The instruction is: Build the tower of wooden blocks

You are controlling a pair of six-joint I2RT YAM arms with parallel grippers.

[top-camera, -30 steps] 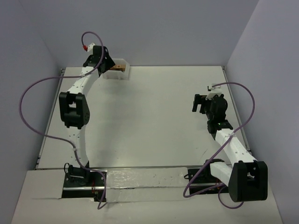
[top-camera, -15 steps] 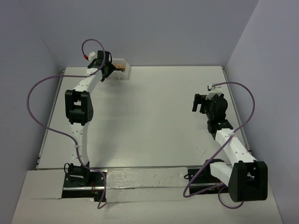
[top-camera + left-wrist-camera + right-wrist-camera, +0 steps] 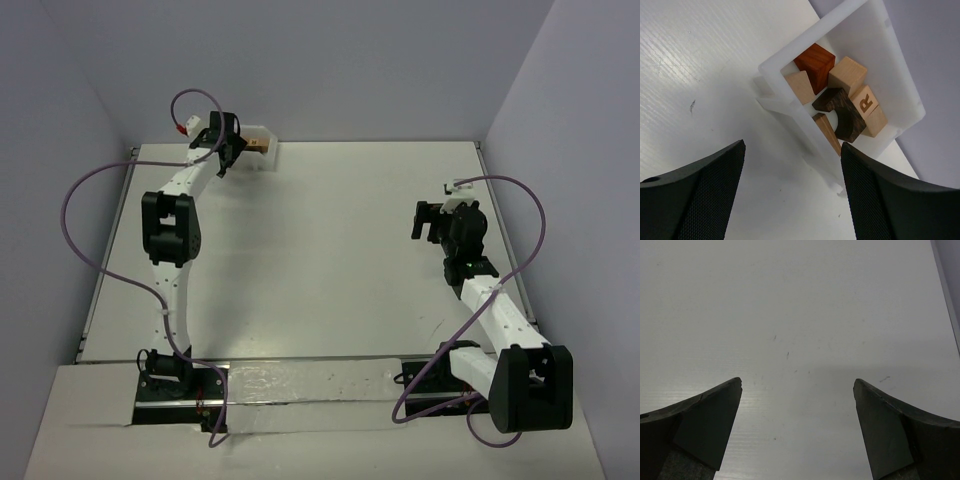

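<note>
No tower stands. Several loose wooden blocks lie in a white plastic bin (image 3: pixel 890 65) at the table's far left (image 3: pixel 262 133): a reddish-brown cube (image 3: pixel 815 61), tan blocks (image 3: pixel 847 75), a dark brown arch piece (image 3: pixel 842 111), a tan block marked R (image 3: pixel 867 101). My left gripper (image 3: pixel 792 155) is open and empty, just short of the bin's near wall; in the top view it sits at the bin's left (image 3: pixel 232 152). My right gripper (image 3: pixel 797 387) is open and empty over bare table at the right (image 3: pixel 428 222).
The white table (image 3: pixel 320 250) is enclosed by grey walls at the back and both sides. The bin stands against the back wall. Purple cables loop off both arms.
</note>
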